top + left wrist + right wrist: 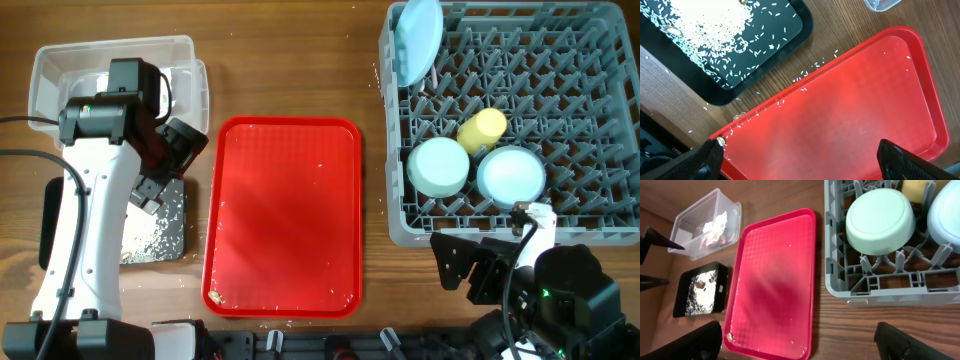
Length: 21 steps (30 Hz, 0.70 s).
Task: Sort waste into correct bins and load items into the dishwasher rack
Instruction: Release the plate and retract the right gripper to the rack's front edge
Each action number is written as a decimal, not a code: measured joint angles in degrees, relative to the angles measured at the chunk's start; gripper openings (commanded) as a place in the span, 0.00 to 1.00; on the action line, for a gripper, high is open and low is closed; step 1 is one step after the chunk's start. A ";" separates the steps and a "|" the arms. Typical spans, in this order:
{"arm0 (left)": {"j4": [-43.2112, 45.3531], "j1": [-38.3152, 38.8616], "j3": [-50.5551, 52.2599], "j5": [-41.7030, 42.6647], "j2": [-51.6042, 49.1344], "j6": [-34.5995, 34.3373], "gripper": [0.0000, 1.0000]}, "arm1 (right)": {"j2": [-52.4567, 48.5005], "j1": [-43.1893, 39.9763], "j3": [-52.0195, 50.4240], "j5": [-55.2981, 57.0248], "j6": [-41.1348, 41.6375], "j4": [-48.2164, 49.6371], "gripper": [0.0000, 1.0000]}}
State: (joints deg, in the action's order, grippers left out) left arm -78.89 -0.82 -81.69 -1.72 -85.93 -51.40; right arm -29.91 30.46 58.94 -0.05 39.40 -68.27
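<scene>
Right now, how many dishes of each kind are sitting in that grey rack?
Bowls: 2 (mint green bowl, light blue bowl)
Plates: 1 (light blue plate)
Cups: 1 (yellow cup)
Total: 4 in the grey rack

- The wooden table (pixel 290 60) is carrying everything, with a flat red tray (pixel 285 215) lying near its middle.
- A shallow black tray (pixel 160 235) is sitting just left of the red tray, with a strip of wood showing between them.
- A clear tub (pixel 60 70) is standing just left of the red tray's upper end, above the black tray in the overhead view.
- A grey dishwasher rack (pixel 410 232) is resting to the right of the red tray, not touching it.
- Loose rice grains (pixel 812 65) are lying on bare wood along the red tray's edge facing the black tray.
</scene>
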 measured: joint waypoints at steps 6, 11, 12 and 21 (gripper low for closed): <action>0.00 0.00 0.00 0.02 0.00 -0.02 1.00 | 0.00 0.00 0.00 -0.15 -2.97 0.11 1.00; 0.00 0.00 0.00 0.00 0.00 0.00 1.00 | 0.00 0.00 0.00 -0.17 -3.74 0.68 1.00; 0.00 0.00 0.00 0.00 0.00 -0.02 1.00 | 0.00 0.00 0.00 -0.17 -3.80 0.68 1.00; 0.00 0.00 0.00 0.00 0.00 0.00 1.00 | 0.00 0.00 0.00 -0.17 -5.22 0.74 1.00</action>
State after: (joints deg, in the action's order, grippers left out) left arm -78.89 -0.82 -81.69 -1.72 -85.93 -51.40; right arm -29.91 30.46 58.94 -0.23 34.17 -67.53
